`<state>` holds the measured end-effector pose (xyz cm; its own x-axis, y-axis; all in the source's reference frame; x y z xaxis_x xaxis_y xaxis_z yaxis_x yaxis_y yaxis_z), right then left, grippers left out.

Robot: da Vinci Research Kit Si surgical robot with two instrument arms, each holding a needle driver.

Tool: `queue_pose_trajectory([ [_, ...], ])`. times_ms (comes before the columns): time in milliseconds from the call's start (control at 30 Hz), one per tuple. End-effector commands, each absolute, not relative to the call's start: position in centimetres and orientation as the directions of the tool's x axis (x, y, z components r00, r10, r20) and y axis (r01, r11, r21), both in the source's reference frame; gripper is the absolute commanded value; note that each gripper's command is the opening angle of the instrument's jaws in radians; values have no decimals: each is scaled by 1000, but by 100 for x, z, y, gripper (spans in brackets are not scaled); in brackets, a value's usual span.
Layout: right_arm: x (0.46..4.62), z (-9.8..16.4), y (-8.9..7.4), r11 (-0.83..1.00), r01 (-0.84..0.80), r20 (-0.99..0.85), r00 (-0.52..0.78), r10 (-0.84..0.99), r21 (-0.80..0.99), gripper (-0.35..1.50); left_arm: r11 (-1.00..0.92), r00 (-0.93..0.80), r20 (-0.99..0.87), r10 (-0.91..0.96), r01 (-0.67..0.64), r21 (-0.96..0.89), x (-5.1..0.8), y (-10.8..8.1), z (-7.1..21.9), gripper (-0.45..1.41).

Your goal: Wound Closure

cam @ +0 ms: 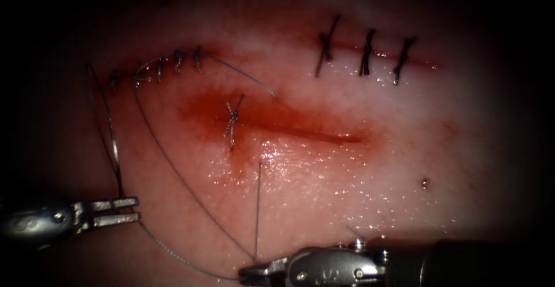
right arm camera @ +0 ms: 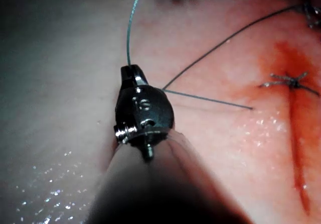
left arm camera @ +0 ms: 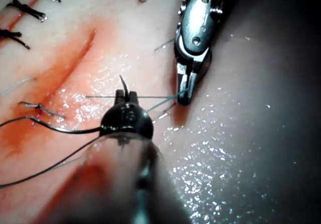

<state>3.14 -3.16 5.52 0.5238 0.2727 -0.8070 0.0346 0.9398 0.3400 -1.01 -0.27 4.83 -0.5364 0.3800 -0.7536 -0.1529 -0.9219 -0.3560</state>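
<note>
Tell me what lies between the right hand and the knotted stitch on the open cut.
Endoscope view: only a straight thread running up from the right hand over wet tissue towards the stitch.

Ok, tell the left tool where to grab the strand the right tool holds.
Mid-span of the strand, between the tissue and the right tool, whose jaws are shut on it. Probably come from the left, across it: it runs straight and taut. The needle sits by the left tool, outside the tissue.

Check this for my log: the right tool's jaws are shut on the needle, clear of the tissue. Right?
Not the needle: the endoscope view shows the right tool shut on the thread, clear of the tissue. The needle is in the left tool, gripped near one end, outside the tissue.
</note>
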Motion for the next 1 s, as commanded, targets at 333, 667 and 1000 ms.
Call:
queue_pose_trajectory([
  [333,342,541,-320,924,41,-811,494,312,381,-6,-921,-542,-750,379,-142,-362,-103,-33,489,-45],
  [667,306,567,-235,965,-77,-862,436,259,251,113,-926,-571,-733,371,-172,-335,-86,-26,498,-45],
  [1000,289,632,-189,972,-133,-861,452,232,192,110,-928,-583,-724,369,-188,-321,-82,-21,505,-45],
])
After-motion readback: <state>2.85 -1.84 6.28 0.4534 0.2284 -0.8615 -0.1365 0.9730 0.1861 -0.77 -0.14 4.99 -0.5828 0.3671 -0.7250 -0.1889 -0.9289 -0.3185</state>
